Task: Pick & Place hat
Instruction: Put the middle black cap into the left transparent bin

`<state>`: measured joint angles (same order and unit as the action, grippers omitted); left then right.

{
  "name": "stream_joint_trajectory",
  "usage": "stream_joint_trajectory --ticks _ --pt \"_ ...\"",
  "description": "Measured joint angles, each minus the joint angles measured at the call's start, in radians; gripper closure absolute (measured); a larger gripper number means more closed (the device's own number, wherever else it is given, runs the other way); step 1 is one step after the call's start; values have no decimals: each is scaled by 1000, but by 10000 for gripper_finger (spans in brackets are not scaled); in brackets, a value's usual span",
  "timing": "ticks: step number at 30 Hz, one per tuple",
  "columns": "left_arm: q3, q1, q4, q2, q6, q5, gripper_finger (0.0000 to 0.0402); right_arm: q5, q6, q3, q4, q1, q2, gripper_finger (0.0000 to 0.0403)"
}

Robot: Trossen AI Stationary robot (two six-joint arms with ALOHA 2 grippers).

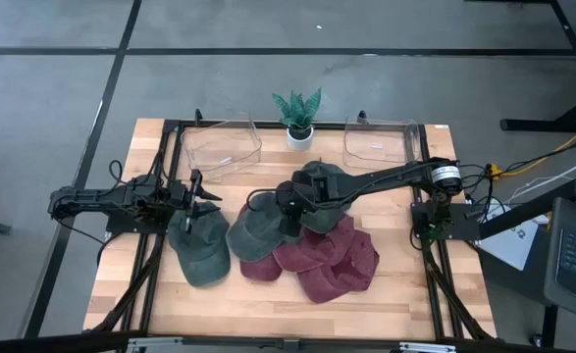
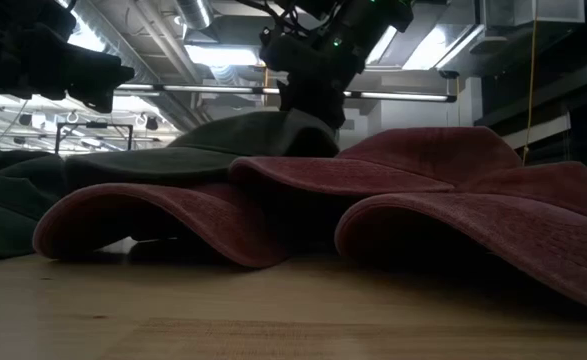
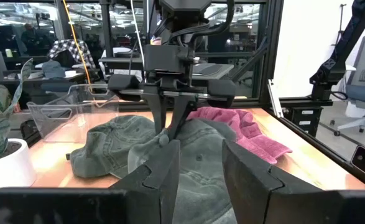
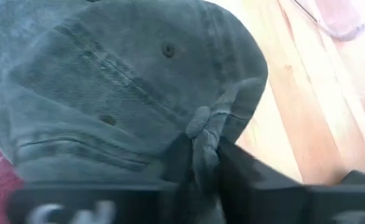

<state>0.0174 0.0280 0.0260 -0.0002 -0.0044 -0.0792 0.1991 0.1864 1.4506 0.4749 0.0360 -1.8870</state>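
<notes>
The right gripper (image 4: 201,168) pinches a fold of the green hat (image 4: 120,81).

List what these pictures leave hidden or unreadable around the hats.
- High view: right gripper fingertips, hidden by its own body over the green hat.
- Low view: tabletop behind the red hats, blocked by their brims.
- Right wrist view: nearest fabric blurred.

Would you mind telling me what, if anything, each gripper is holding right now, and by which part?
The right gripper pinches a fold of cloth on the crown of the middle green hat. The left gripper holds nothing, over another green hat.
</notes>
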Motion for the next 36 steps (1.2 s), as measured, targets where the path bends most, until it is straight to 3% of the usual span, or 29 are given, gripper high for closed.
stream_joint_trajectory --ticks 2,7,14,25,31,36 --pt "0 0 0 0 0 0 286 5 -25 0 -3 0 0 390" --pt "0 0 0 0 0 0 286 19 -79 0 -17 0 0 375" --pt "0 0 0 0 0 0 286 12 -170 -2 -15 1 26 392" --pt "0 0 0 0 0 0 286 -132 -225 -2 4 -26 210 394" --pt "0 0 0 0 0 0 286 -307 -235 -2 48 -86 340 390" --pt "0 0 0 0 0 0 286 -639 -137 -2 16 -155 402 395"
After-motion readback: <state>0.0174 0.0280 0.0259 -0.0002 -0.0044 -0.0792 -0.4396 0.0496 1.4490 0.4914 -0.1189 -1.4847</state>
